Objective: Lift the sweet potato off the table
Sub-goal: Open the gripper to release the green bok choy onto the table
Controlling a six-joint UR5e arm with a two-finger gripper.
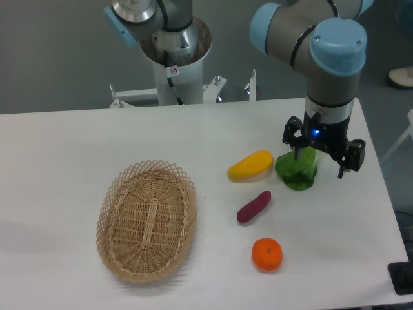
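Gripper (319,163) hangs wide open, holding nothing, over the green vegetable (297,170) near the table (64,148)'s right edge. Sweet potato (253,206) lies free between yellow fruit (250,165) and orange (267,254).

On the table (64,148), taking the sweet potato (253,206) as landmark: the basket (146,221) lies well to its left, the orange (267,254) just in front, the mango (250,165) just behind, the green vegetable (298,170) behind-right, under the gripper (319,163).

Reddish-purple sweet potato (253,206) on white table (64,148).
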